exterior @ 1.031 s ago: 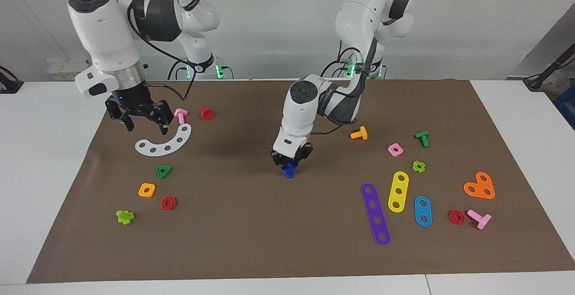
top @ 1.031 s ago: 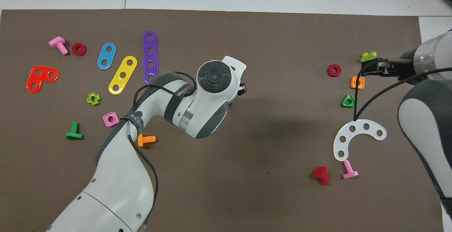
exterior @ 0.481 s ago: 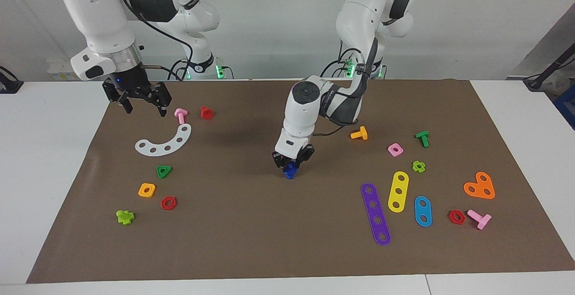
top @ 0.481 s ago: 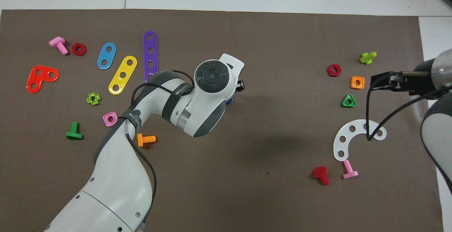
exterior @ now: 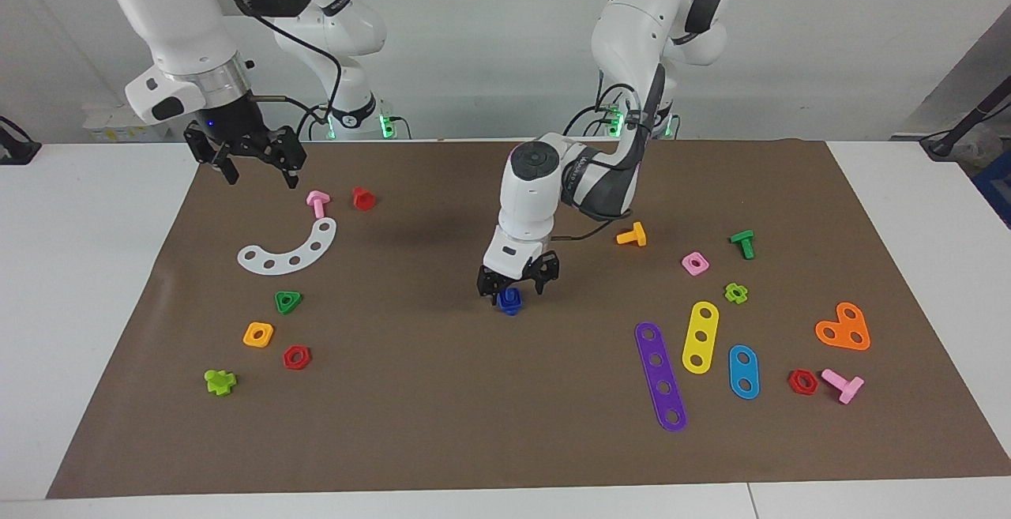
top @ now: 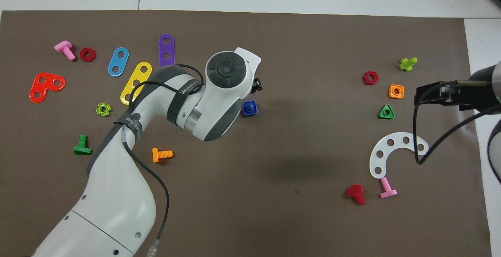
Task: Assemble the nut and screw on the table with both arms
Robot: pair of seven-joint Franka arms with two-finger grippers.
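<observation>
The dark-blue square nut (exterior: 509,306) (top: 249,108) lies on the brown mat (exterior: 442,424) at the table's middle. A dark-blue round part, the screw (exterior: 511,295), stands in its centre hole, so the two form one small stack. My left gripper (exterior: 517,280) hangs just above the stack, open, with its fingers spread to either side and apart from it. In the overhead view the left gripper (top: 256,87) shows beside the stack. My right gripper (exterior: 254,165) (top: 428,94) is open and empty, raised over the mat's edge at the right arm's end.
A white curved strip (exterior: 288,250), a pink bolt (exterior: 317,203), a red bolt (exterior: 362,198), a green triangular nut (exterior: 287,301) and an orange-yellow square nut (exterior: 258,334) lie under the right arm. An orange bolt (exterior: 632,235), a pink square nut (exterior: 694,264) and coloured strips (exterior: 660,377) lie toward the left arm's end.
My left gripper has opened, let go of the blue stack and lifted slightly off it. My right gripper has risen and drawn back toward the robots.
</observation>
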